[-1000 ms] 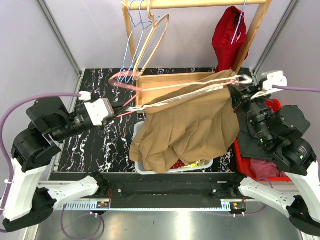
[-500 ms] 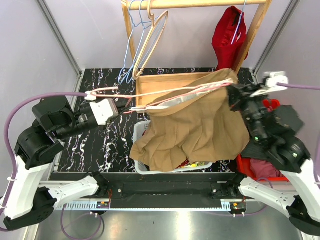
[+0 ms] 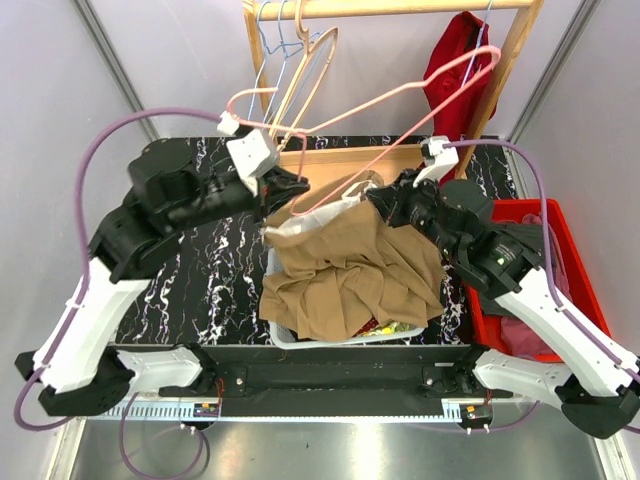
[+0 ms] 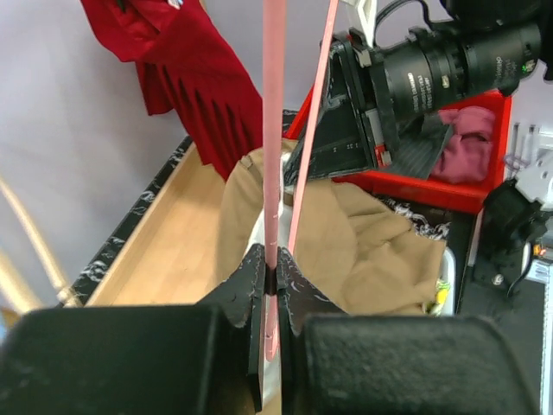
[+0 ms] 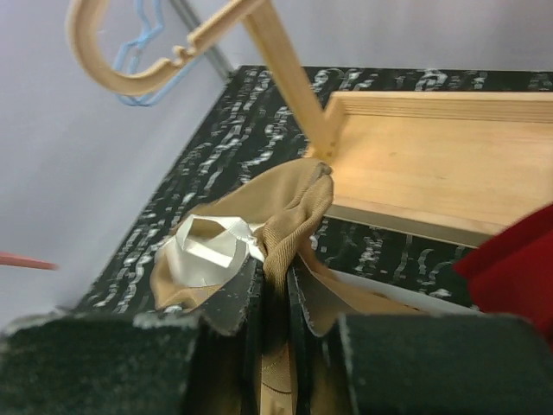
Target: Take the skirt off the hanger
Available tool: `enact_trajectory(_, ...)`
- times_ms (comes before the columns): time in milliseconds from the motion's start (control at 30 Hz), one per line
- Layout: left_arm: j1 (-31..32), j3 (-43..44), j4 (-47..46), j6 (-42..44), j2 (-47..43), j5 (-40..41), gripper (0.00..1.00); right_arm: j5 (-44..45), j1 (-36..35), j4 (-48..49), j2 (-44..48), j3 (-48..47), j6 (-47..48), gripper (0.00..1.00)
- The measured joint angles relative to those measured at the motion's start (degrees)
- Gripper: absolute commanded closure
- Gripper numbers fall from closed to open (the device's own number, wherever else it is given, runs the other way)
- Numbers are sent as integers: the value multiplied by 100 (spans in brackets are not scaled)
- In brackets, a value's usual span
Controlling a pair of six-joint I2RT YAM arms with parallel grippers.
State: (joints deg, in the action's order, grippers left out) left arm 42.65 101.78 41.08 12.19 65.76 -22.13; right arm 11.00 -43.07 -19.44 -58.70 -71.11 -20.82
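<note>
The tan skirt (image 3: pixel 350 270) lies bunched over the white basket (image 3: pixel 276 262), off the hanger. My left gripper (image 3: pixel 292 186) is shut on the pink wire hanger (image 3: pixel 400 100) and holds it raised above the skirt; its wire runs up between the fingers in the left wrist view (image 4: pixel 275 138). My right gripper (image 3: pixel 383 204) is shut on the skirt's waistband, a fold of tan cloth (image 5: pixel 294 220) pinched between its fingers with white lining (image 5: pixel 207 251) beside it. The skirt also shows in the left wrist view (image 4: pixel 363 242).
A wooden rack (image 3: pixel 390 8) with its wooden tray (image 3: pixel 330 165) stands at the back, holding wooden and blue hangers (image 3: pixel 300 60) and a red garment (image 3: pixel 455 70). A red bin (image 3: pixel 560 260) with clothes sits at the right.
My left gripper has swung the pink hanger to the right, free of the skirt. My right gripper has moved left and down with the waistband, and the skirt has dropped onto the basket.
</note>
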Motion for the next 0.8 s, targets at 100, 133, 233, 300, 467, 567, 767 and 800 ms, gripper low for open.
enact_trajectory(100,0,11,-223,-330,251,9,100,-308,2,164,-142,-138,-192,97)
enact_trajectory(133,0,46,-238,-393,323,37,100,-361,2,205,-151,-138,-223,97)
enact_trajectory(233,0,391,-155,-452,590,142,100,-393,2,201,-118,-125,-236,97)
enact_trajectory(300,0,713,-24,-389,728,245,100,-393,2,164,-28,-103,-186,97)
enact_trajectory(467,0,997,514,-57,564,793,100,-616,7,-42,450,-205,177,99)
enact_trajectory(567,0,901,887,55,262,1139,100,-925,11,-251,511,-815,433,100)
enact_trajectory(767,-66,584,1193,133,-350,1414,100,-1200,11,-627,398,-2343,973,100)
enact_trajectory(800,-79,581,1222,133,-396,1425,100,-1237,11,-686,321,-2645,1038,100)
